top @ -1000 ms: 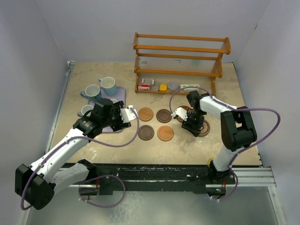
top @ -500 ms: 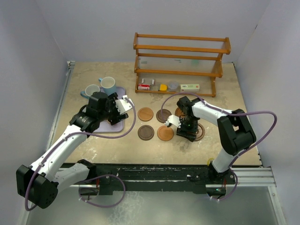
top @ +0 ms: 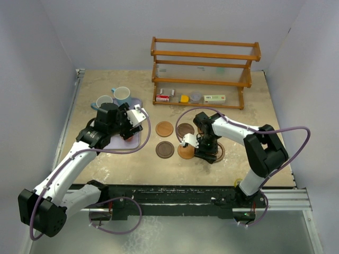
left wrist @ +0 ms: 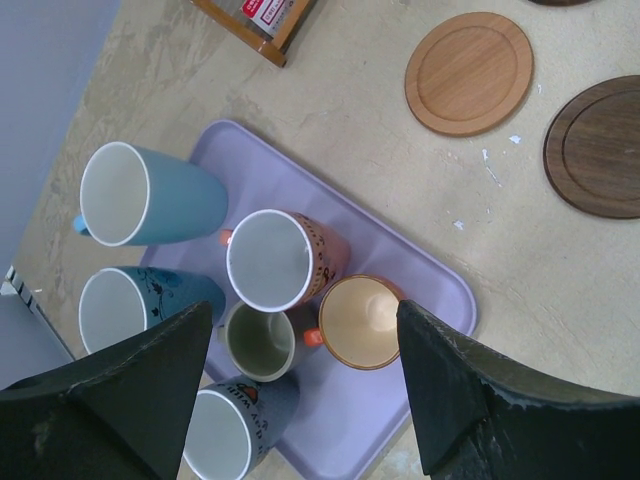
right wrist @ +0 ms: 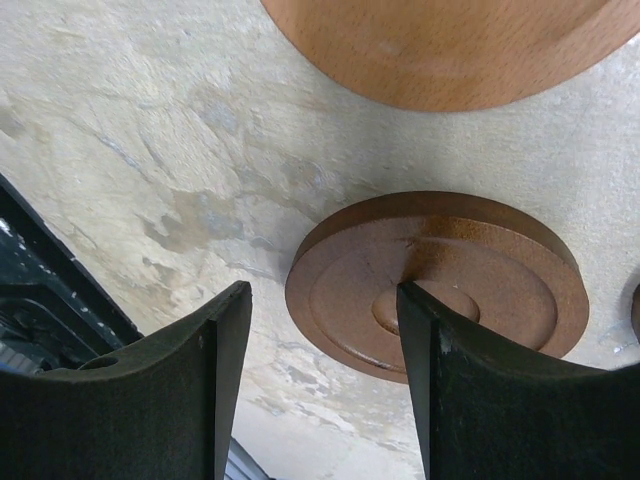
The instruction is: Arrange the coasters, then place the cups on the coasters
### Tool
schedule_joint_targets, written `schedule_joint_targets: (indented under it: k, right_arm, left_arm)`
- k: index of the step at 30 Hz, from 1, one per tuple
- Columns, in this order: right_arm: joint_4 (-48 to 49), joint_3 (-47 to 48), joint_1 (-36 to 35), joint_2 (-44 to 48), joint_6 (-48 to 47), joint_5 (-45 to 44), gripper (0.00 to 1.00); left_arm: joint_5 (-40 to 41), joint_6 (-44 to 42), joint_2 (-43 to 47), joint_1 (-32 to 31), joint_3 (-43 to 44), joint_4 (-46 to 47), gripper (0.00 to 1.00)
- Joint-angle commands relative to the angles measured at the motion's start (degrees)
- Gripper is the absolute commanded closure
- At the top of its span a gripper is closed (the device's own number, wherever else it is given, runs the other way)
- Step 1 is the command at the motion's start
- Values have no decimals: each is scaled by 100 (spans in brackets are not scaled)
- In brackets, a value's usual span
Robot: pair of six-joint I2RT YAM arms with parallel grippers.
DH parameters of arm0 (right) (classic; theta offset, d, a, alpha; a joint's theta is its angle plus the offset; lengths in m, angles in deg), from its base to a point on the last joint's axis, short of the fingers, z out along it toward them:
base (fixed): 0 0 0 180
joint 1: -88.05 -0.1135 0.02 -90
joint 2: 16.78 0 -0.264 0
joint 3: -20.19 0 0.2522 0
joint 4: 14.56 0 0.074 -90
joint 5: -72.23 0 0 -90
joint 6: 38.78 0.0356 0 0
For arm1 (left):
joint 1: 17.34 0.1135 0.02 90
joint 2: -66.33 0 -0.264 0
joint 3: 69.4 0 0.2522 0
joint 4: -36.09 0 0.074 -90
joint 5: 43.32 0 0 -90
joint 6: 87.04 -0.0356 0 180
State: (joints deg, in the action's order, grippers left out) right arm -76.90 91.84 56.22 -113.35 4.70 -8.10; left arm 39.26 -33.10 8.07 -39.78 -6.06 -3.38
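Note:
Several cups stand on a lavender tray: a light blue cup, a medium blue cup, a reddish cup, an orange cup, an olive-grey cup and a grey-blue cup. My left gripper hangs open above them, holding nothing. On the table lie a light coaster, two dark coasters and an orange-brown coaster. My right gripper is open and low over a ringed brown coaster. One finger is over its middle, the other beside its rim.
A wooden rack with small items stands at the back. Two of the cups sit at the tray's far end. The black rail at the table's near edge lies close to my right gripper.
My right gripper has moved left and nearer, and the ringed coaster under it has slid towards the orange-brown coaster. My left gripper has drawn back and left over the tray.

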Motion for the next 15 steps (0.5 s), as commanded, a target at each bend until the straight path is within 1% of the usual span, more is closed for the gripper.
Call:
schedule_joint_targets:
  k: [1, 5, 10, 15]
  right_arm:
    - [149, 159, -91, 31, 117, 668, 37]
    - [-46, 285, -72, 439, 239, 600, 34]
    - [-305, 671, -11, 1112, 477, 574, 28]
    - [159, 992, 13, 1924, 1294, 236, 22]
  left_arm:
    - [-24, 133, 180, 71, 276, 235, 28]
    - [28, 230, 281, 111, 262, 311, 28]
    - [168, 447, 300, 251, 362, 403, 27]
    - [309, 773, 235, 496, 631, 396, 25]
